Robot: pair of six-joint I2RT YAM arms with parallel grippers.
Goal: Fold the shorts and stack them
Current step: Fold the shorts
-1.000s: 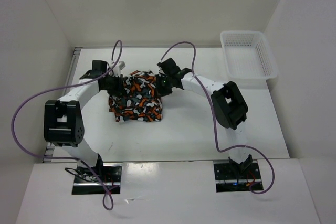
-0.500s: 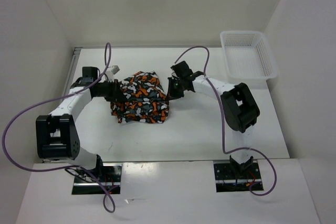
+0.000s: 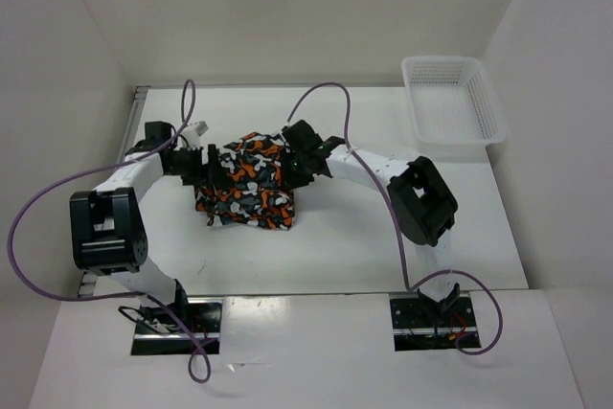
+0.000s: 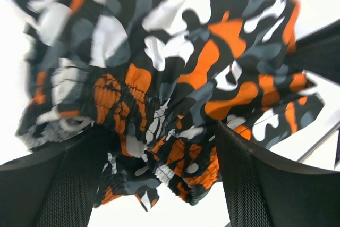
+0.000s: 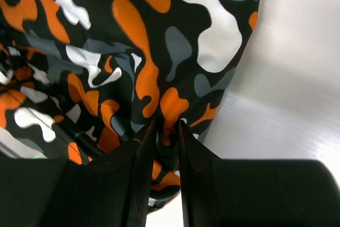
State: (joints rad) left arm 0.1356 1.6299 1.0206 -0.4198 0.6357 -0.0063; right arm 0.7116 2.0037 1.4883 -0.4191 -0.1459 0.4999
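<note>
Shorts (image 3: 247,181) sit bunched on the table (image 3: 383,237) between both arms. The right gripper (image 5: 168,136) pinches a fold of their edge. The left gripper (image 4: 162,179) has its fingers spread wide, with the gathered waistband filling the gap.

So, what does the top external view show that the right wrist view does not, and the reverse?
Only the top external view shows the basket and the left end effector at the shorts. Only the right wrist view shows the right end effector pinching a fold of cloth. Both show the shorts and the table.
</note>
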